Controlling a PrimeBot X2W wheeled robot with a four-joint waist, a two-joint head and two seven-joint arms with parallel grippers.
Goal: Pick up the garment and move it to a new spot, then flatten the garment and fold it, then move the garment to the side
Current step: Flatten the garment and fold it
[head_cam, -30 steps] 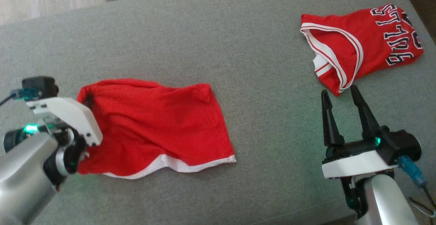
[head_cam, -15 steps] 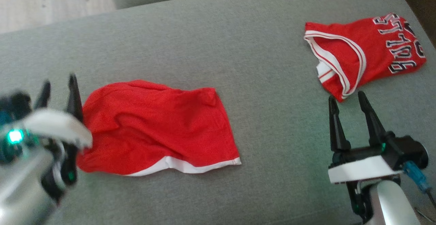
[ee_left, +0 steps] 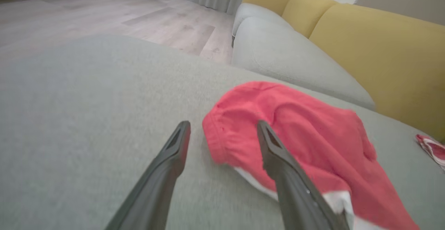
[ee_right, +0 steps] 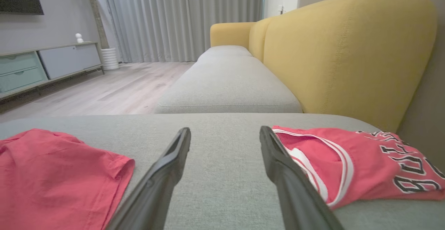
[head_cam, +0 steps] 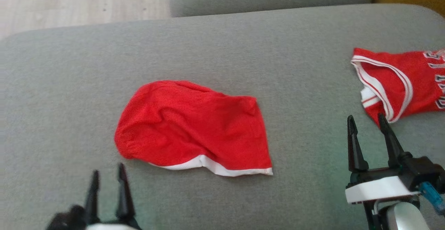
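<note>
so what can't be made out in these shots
Red sleeveless jersey with black lettering: head view, right edge cuts off the lettering.
Left hand: head view, bottom edge cuts off its base, blurred.
Red fabric shorts with white hem: left wrist view, finger covers part of hem.

Shorts point(head_cam: 194, 132) at cushion point(head_cam: 69, 84) centre, jersey point(head_cam: 393, 87) far right

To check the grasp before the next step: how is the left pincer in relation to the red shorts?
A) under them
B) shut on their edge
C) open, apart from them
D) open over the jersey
C: in the head view the left pincer has its fingers spread, with grey cushion between it and the red shorts.
</note>
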